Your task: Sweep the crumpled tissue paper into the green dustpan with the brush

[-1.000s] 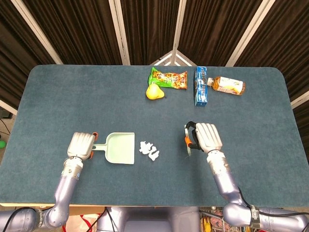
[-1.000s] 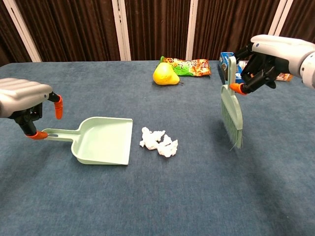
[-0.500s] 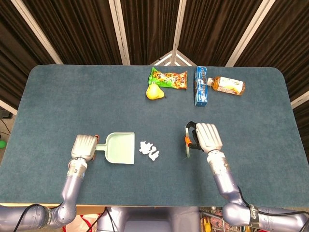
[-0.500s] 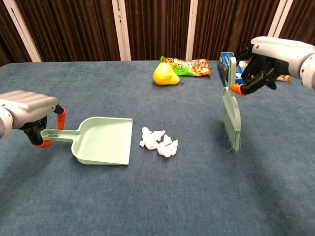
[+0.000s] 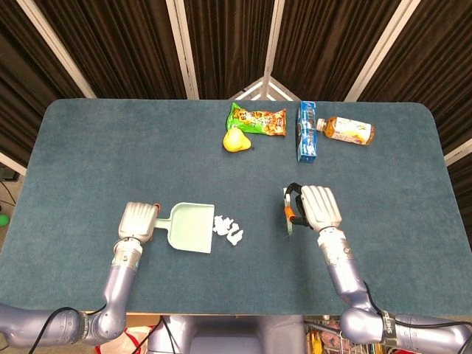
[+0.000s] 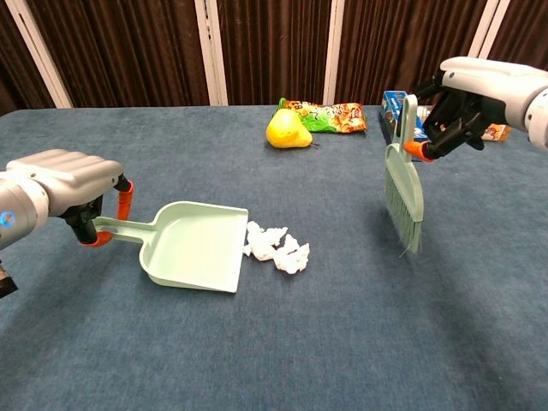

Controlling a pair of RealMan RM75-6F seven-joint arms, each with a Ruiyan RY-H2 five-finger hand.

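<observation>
The green dustpan (image 5: 190, 228) (image 6: 195, 245) lies left of centre, its open edge touching the crumpled white tissue paper (image 5: 228, 229) (image 6: 276, 247). My left hand (image 5: 139, 220) (image 6: 70, 184) grips the dustpan's handle. To the right, my right hand (image 5: 318, 207) (image 6: 479, 92) holds the brush (image 6: 403, 184) (image 5: 289, 217) by its handle, bristles hanging down just above the table. The brush is well apart from the tissue, to its right.
At the back of the table (image 5: 110, 147) lie a yellow pear (image 5: 235, 139), a green snack bag (image 5: 257, 120), a blue box (image 5: 307, 131) and a drink bottle (image 5: 349, 130). Dark curtains hang behind.
My left hand closed on the dustpan's handle and pushed the pan to the right until its edge met the tissue. The right hand and brush barely moved.
</observation>
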